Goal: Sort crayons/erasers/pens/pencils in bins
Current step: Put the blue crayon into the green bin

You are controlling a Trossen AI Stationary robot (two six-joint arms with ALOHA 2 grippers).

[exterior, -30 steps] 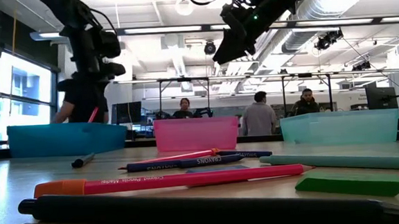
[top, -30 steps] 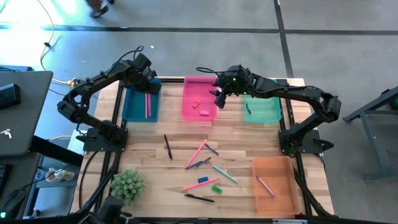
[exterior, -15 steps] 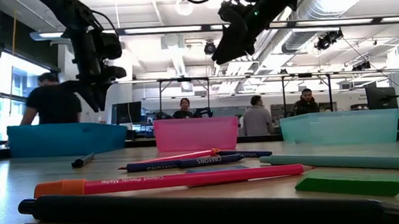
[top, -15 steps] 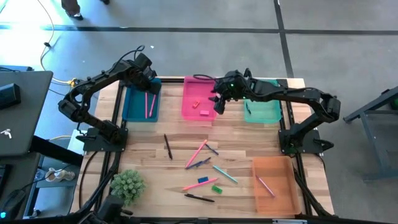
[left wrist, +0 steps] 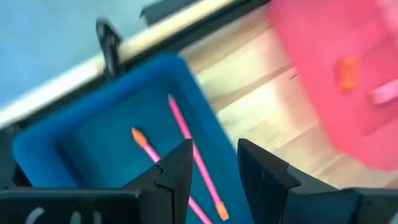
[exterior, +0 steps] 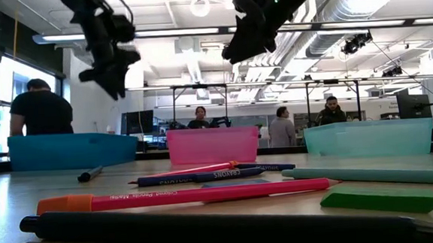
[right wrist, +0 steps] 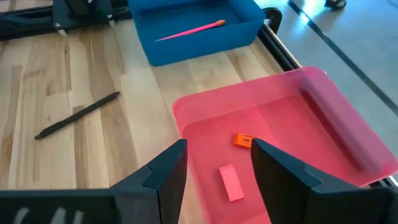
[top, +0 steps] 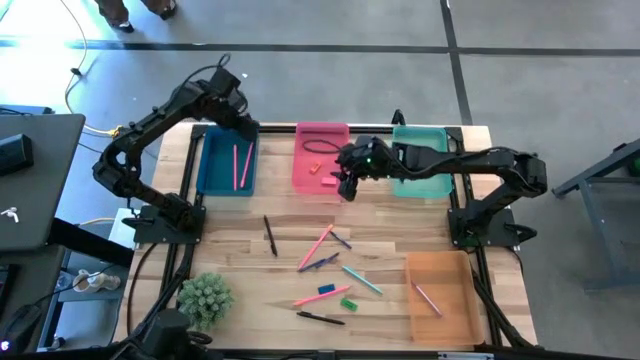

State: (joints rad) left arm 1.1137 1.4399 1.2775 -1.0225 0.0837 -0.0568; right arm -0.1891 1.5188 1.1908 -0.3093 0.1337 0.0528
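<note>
Near edge of the desk (top: 240, 265): loose sticks scattered mid-board, with a blue eraser (top: 326, 290) and a green eraser (top: 348, 302) lying just beside each other among them. A dark pen (top: 269, 235) lies apart to the left. Orange bin (top: 442, 325) sits near right, one pink stick inside.

Farther back, my right claw (top: 344, 187) hovers over the near edge of the pink bin (right wrist: 323, 99), fingers apart, nothing between them. In that bin: an orange eraser (right wrist: 244, 141) and a pink eraser (right wrist: 231, 183), close together.

Far left, my left claw (left wrist: 211, 171) hangs above the dark blue bin (left wrist: 106, 115), fingers apart and empty; two pink sticks lie below it. Teal bin (top: 436, 186) far right.

Judgement: between drops. Both claws are free, so the next move is a reach nearward, likely right claw to the blue or green eraser. That calls for a low, square approach, since the sticks crowd them.
</note>
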